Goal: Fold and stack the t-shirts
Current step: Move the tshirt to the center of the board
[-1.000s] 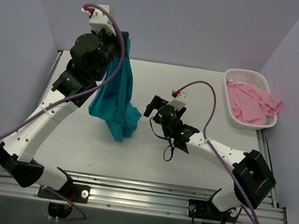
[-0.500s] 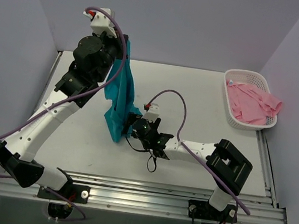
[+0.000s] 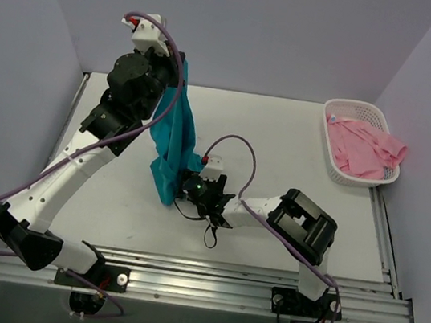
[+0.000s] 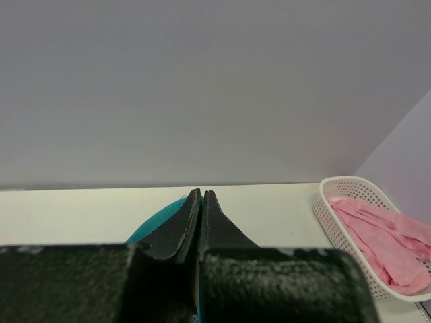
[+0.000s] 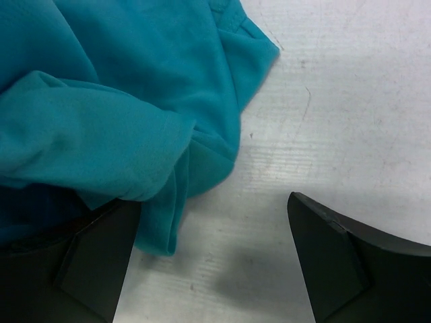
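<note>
Found teal t-shirt [image 3: 171, 143] hanging in a long twisted drape from left gripper [image 3: 179, 60], raised high over the far left part of table [image 3: 285, 131]. Noted its lower end bunched and resting on the tabletop. Saw left fingers [image 4: 188, 222] pressed together in left wrist view, pinching the teal cloth, with a sliver of it showing below them.

Found right gripper [image 3: 189, 185] low at the table, just beside the shirt's bottom folds. Saw its jaws spread wide in right wrist view: one finger [image 5: 101, 262] at the edge of the teal folds, the other [image 5: 337, 249] apart from the cloth over bare table. Gripped nothing.

Logged pink t-shirt [image 3: 364, 147] crumpled in white lattice basket [image 3: 352, 107] at the far right corner, one part draped over the rim, well apart from both arms. Noted plain pale walls [image 3: 259, 30] on three sides.
</note>
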